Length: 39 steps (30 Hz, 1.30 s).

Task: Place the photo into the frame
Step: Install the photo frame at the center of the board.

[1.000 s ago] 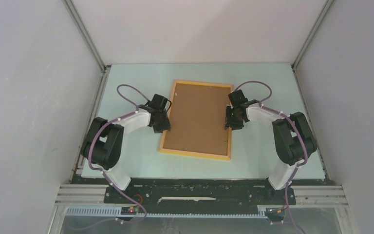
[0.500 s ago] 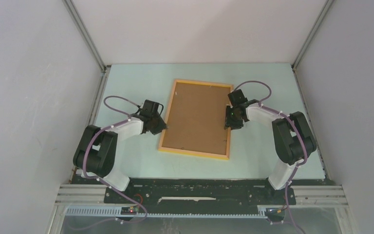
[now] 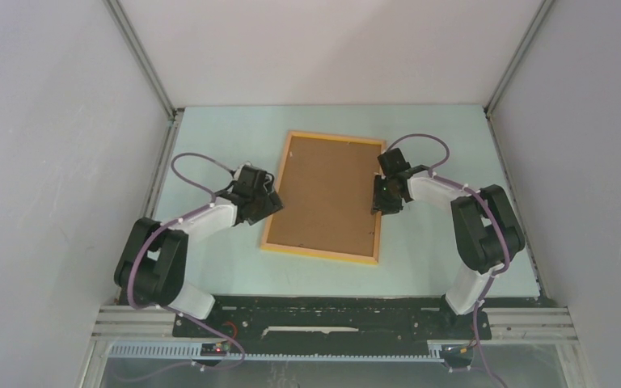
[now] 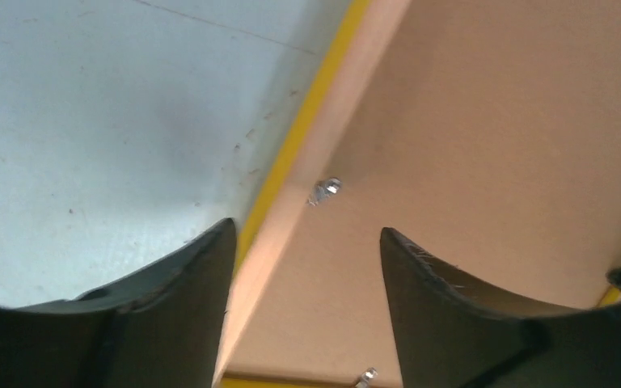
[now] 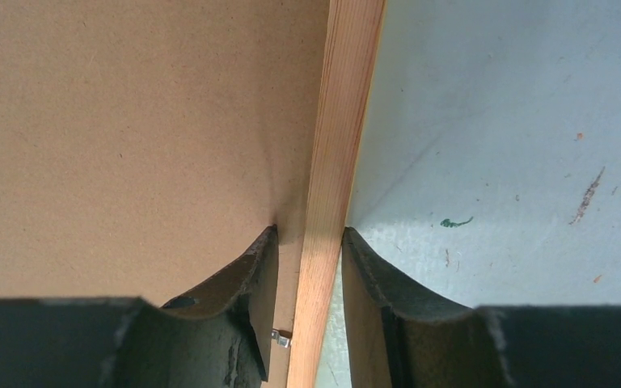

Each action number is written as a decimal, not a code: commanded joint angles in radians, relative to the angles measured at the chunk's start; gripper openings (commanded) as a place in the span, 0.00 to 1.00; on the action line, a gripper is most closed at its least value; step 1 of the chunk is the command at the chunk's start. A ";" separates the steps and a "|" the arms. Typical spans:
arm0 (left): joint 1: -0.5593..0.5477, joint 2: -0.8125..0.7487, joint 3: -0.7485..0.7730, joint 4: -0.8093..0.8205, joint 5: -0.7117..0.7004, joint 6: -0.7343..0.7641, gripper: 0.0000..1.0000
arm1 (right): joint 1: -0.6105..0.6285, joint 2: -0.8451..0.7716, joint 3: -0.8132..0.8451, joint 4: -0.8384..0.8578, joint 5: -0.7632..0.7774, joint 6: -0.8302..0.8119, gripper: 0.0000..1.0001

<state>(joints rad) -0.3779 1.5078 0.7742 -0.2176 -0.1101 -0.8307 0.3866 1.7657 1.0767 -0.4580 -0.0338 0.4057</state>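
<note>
While backing board [image 3: 327,194] fills frame [image 3: 321,254], right pincer [image 5: 309,236] grips its rim

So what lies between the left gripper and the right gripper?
The frame, brown backing board facing up, fills the stretch: left gripper at its left rim, right gripper at its right rim. The top view shows it.
</note>
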 commanded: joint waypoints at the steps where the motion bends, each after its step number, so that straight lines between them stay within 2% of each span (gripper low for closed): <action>1: -0.020 -0.086 0.088 -0.125 -0.050 0.176 0.79 | 0.020 0.037 0.017 0.031 -0.038 -0.028 0.37; 2: -0.020 -0.090 0.093 -0.131 -0.035 0.219 0.81 | 0.012 0.041 0.021 0.026 -0.040 -0.031 0.32; 4: -0.020 -0.075 0.123 -0.168 -0.009 0.268 0.81 | -0.007 0.052 0.041 -0.010 -0.038 -0.045 0.23; 9: -0.019 0.031 0.263 -0.300 0.050 0.392 0.78 | -0.048 0.048 0.095 -0.095 -0.031 -0.151 0.16; 15: -0.016 0.167 0.406 -0.430 0.136 0.505 0.80 | -0.057 0.117 0.182 -0.142 -0.028 -0.295 0.00; 18: -0.012 0.221 0.453 -0.485 0.145 0.547 0.77 | -0.053 0.111 0.183 -0.114 -0.004 -0.331 0.00; 22: -0.012 0.251 0.466 -0.488 0.143 0.550 0.68 | -0.058 0.102 0.204 -0.104 0.007 -0.341 0.00; 27: -0.012 0.296 0.513 -0.494 0.113 0.544 0.46 | -0.066 0.111 0.213 -0.105 -0.006 -0.332 0.00; 34: -0.029 0.311 0.499 -0.486 0.113 0.520 0.54 | -0.066 0.103 0.213 -0.104 0.002 -0.323 0.00; 39: -0.043 0.337 0.499 -0.482 0.113 0.496 0.48 | -0.066 0.103 0.212 -0.107 0.006 -0.318 0.00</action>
<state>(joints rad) -0.4042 1.8206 1.2392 -0.7017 0.0067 -0.3145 0.3214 1.8759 1.2522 -0.5644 -0.0540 0.1314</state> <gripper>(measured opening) 0.504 0.246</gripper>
